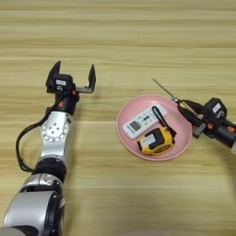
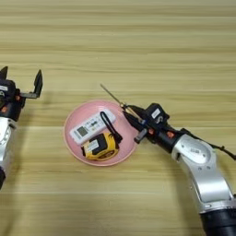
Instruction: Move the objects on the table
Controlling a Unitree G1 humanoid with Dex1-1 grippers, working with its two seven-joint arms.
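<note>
Tape measure (image 1: pixel 156 141), remote (image 1: pixel 143 121) inside pink plate (image 1: pixel 184 138). Right gripper (image 2: pixel 130 113) at plate's rim, clamping thin screwdriver (image 2: pixel 112 96); likely placing next. Left gripper (image 1: pixel 73 78) apart, splayed, idle.

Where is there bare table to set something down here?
Bare table lies beyond the open left gripper and pink plate, and in front of the plate. The plate is crowded: remote, tape measure, right gripper at its rim.
</note>
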